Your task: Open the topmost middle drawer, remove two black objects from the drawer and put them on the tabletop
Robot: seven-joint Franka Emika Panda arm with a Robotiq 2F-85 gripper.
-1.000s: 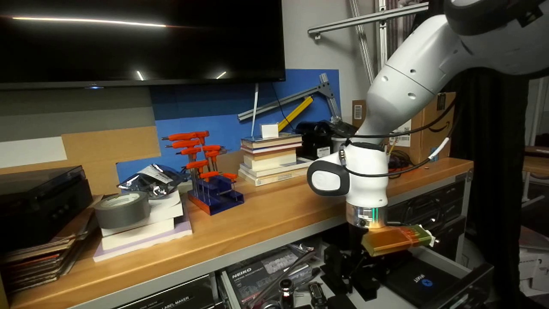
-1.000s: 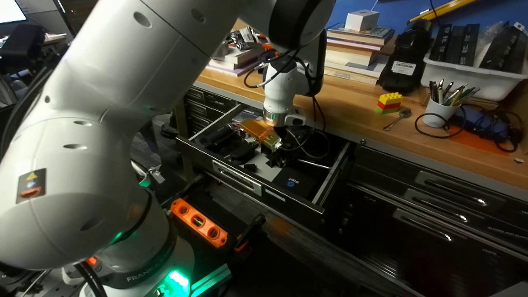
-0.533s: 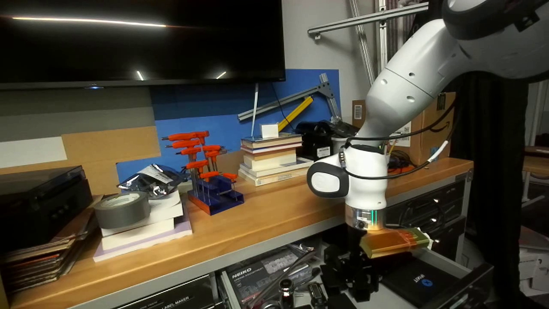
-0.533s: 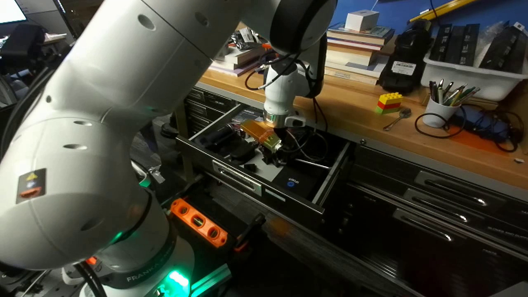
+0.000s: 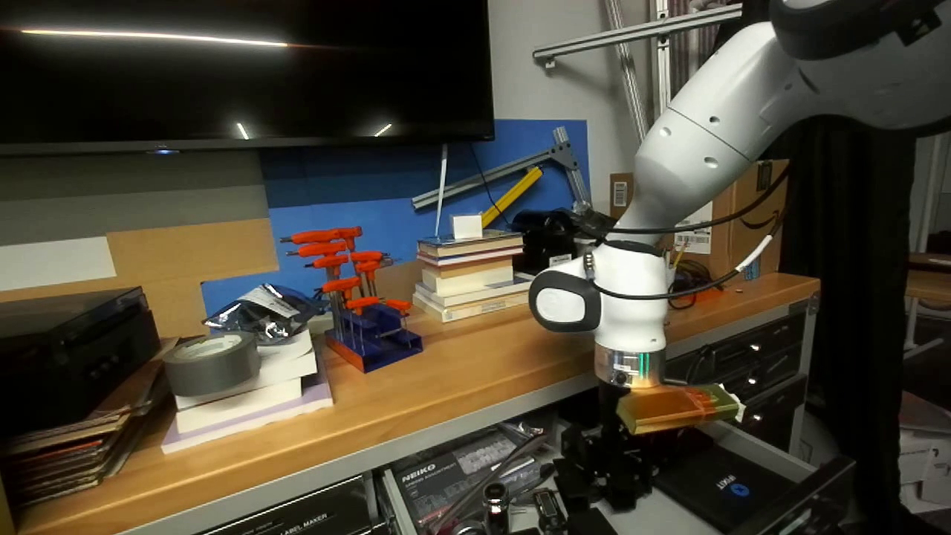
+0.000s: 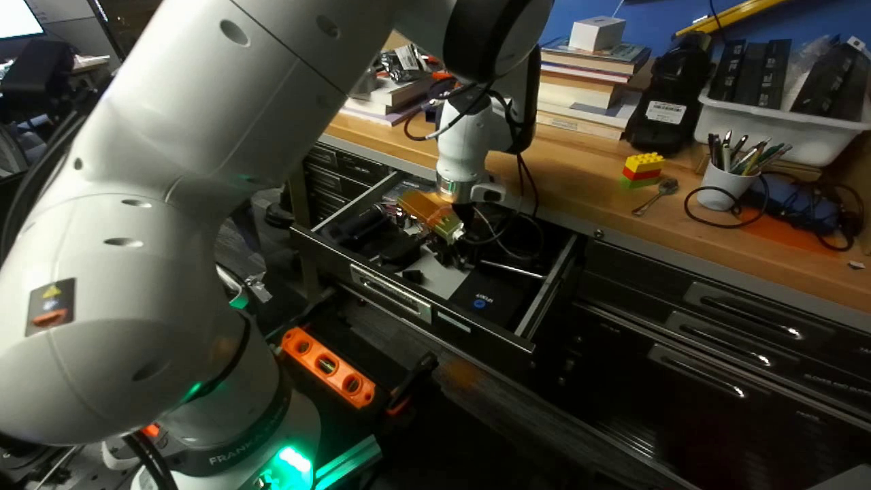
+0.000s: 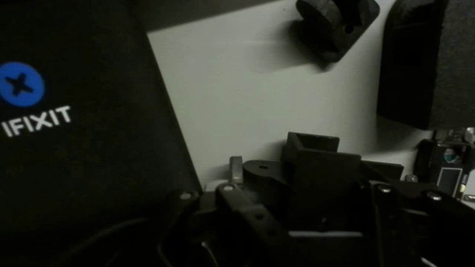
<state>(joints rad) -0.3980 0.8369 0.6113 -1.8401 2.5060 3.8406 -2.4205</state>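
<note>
Black, the boxy object [image 7: 323, 174] in the pulled-out drawer [image 6: 333, 262] has its long axis left-to-right in your wrist view, holed tab [image 7: 256, 168] pointing left; it sits gripped between the jaws of your claw [image 7: 308, 187].

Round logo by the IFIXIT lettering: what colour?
The logo is blue with a dark cross, clearest in the wrist view.

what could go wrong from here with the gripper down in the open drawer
The black bracket looks pinched in the gripper, so it might slip or twist when lifted. A sideways move could shove the IFIXIT case lying close by. The loosely looped cable may snag during the lift.
</note>
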